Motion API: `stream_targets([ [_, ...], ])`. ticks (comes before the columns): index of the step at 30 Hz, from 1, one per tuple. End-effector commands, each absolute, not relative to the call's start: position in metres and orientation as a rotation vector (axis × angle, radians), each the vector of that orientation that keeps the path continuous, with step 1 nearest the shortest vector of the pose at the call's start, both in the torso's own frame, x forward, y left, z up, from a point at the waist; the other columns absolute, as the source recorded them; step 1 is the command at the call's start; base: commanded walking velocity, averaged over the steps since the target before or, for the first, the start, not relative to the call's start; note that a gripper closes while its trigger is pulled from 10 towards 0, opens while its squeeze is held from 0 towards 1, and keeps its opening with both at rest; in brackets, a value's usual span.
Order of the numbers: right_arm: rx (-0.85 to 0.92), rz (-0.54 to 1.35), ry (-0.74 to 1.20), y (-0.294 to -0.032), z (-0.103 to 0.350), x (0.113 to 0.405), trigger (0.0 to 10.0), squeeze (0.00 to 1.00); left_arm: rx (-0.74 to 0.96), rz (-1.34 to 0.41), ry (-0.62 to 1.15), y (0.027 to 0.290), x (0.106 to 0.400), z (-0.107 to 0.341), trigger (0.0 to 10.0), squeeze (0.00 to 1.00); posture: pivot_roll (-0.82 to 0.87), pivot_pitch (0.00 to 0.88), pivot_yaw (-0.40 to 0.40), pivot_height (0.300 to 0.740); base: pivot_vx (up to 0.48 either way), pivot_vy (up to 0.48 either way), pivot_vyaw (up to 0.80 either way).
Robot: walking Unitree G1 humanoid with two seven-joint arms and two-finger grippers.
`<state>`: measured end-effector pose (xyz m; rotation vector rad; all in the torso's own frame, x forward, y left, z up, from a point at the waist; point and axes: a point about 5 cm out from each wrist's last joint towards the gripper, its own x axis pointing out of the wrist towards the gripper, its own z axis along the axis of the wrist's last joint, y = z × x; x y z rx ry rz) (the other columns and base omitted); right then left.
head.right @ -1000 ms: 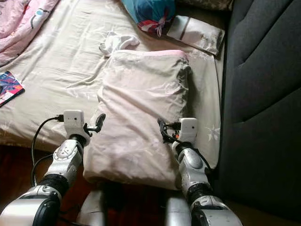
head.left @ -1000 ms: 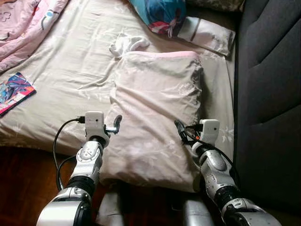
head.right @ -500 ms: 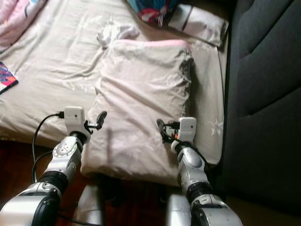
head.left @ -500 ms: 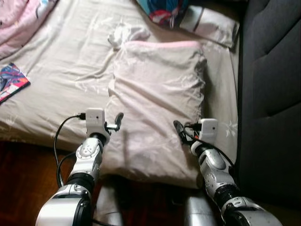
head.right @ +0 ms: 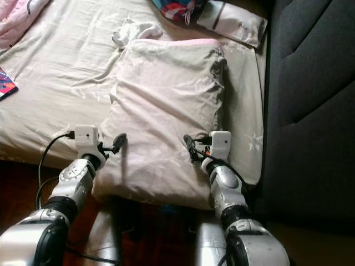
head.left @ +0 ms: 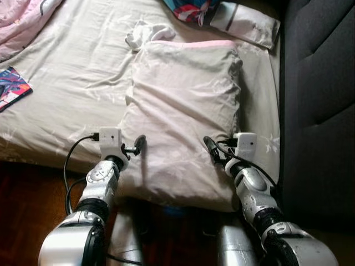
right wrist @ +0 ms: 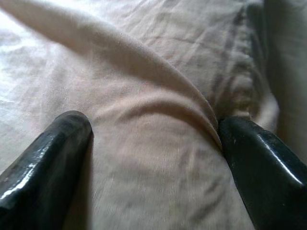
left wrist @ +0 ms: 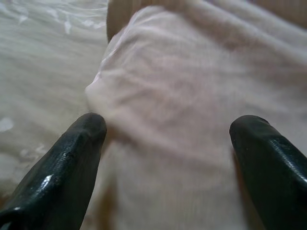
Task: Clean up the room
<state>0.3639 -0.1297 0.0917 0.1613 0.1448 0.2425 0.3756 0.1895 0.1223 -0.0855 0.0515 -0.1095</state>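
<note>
A pale pink pillow (head.left: pixel 183 111) lies on the beige bed sheet (head.left: pixel 72 94), its near end hanging past the mattress edge. My left gripper (head.left: pixel 136 147) sits at the pillow's near left side, open, with the fabric bulging between its wide-spread fingers (left wrist: pixel 72 158). On the pillow's near right side is my right gripper (head.left: pixel 213 149), also open, with a fold of pillow between its fingers (right wrist: pixel 53 153). Neither pair of fingers has closed on the cloth.
A white cloth (head.left: pixel 145 32) lies crumpled at the pillow's far left corner. A colourful book (head.left: pixel 11 88) lies at the bed's left. A pink blanket (head.left: pixel 19 22), a bright bag (head.left: pixel 188 8) and a white packet (head.left: pixel 247 27) are at the back. Dark upholstery (head.left: pixel 316 100) stands at the right.
The whole picture has slid, so the bed's things sit nearer the top: the camera moved. Both grippers stay open at the pillow's near sides.
</note>
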Motion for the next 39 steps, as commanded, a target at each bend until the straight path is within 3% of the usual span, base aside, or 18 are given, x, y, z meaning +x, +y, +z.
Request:
stream_targets([
  [1, 0.153, 0.268, 0.238, -0.126, 0.074, 0.356, 10.0, 0.00, -0.100, -0.103, 0.105, 0.196, 0.372, 0.113, 10.0, 0.00, -0.06, 0.494, -0.024, 0.636, 0.000, 0.000, 0.00],
  [6, 0.203, 0.328, 0.252, -0.122, 0.081, 0.361, 10.0, 0.00, -0.107, -0.112, 0.116, 0.203, 0.378, 0.124, 10.0, 0.00, -0.06, 0.506, -0.025, 0.636, 0.000, 0.000, 0.00],
  [13, 0.141, 0.416, 0.315, -0.121, 0.081, 0.362, 10.0, 0.00, -0.073, -0.124, 0.190, 0.212, 0.378, 0.122, 10.0, 0.00, -0.07, 0.535, -0.027, 0.636, 0.000, 0.000, 0.00],
  [26, 0.098, 0.490, 0.421, -0.131, 0.071, 0.356, 10.0, 0.00, -0.095, -0.235, 0.325, 0.198, 0.371, 0.100, 10.0, 0.00, -0.08, 0.600, -0.039, 0.636, 0.000, 0.000, 0.00],
  [39, 0.121, 0.348, 0.357, -0.159, 0.085, 0.365, 10.0, 0.00, -0.135, -0.276, 0.361, 0.182, 0.369, 0.092, 10.0, 0.00, -0.10, 0.630, -0.053, 0.636, 0.000, 0.000, 0.00],
])
